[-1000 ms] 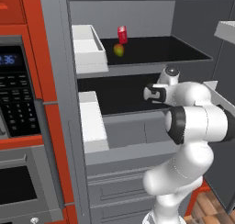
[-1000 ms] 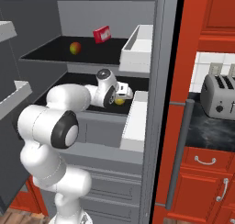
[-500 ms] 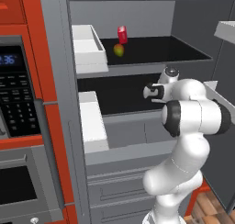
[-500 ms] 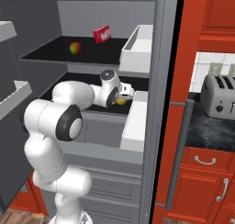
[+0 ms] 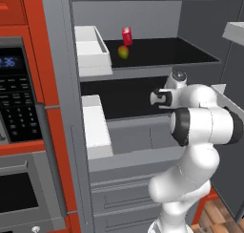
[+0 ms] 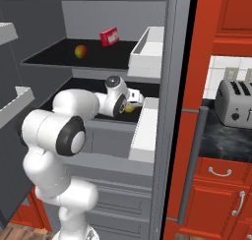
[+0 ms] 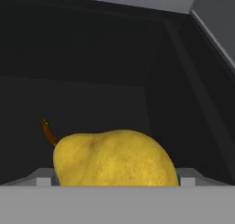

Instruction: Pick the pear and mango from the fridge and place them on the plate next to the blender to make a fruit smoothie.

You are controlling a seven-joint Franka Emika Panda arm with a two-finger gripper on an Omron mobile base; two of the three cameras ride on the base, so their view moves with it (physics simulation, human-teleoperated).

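- The gripper (image 6: 132, 105) was reached into the fridge (image 5: 143, 146), over the lower black shelf (image 5: 128, 100), with the hand pointing toward the back of the fridge.
- The pear (image 7: 114, 159) lay right at the gripper's tips, large and close in the hand view, its brown stem (curved, at the left of that view) sticking out to one side.
- From the right base view a sliver of yellow (image 6: 129, 108) showed at the fingers; whether the jaws were spread or pressed on the fruit could not be told.
- The mango (image 5: 123, 52) sat on the upper shelf (image 6: 88, 62), above the gripper and well apart from it.
- A red box (image 5: 127, 36) stood just behind the mango, also above the gripper.
- A white door bin (image 6: 146, 128) hung just beside the gripper, and another white bin (image 6: 149, 52) above it.
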